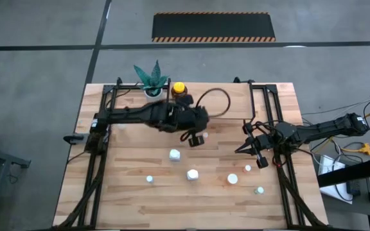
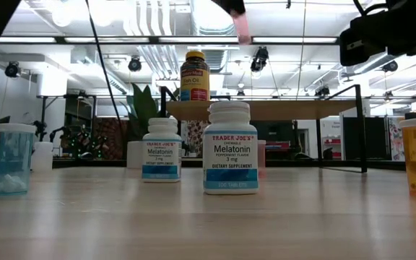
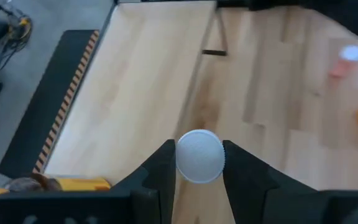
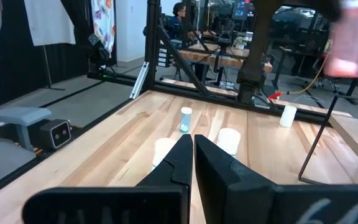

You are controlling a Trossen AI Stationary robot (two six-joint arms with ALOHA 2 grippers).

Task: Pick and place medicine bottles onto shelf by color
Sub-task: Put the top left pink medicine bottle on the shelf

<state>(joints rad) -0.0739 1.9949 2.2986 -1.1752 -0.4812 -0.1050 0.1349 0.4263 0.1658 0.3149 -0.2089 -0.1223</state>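
White-capped bottle held above light-wood shelf; amber yellow-capped bottle upright on shelf; small bottles scattered on tabletop

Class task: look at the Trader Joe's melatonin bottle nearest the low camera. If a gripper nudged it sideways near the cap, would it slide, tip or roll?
The melatonin bottle stands upright, taller than wide, so a push near its cap would probably tip it. Its squarish body suggests it would hardly roll once on its side. It looks like smooth plastic on the smooth wooden table, so a low push would likely slide it.

The left gripper is hanging above the table's middle, its fingers clamping a white cap; the right gripper is waiting closed near the right edge.
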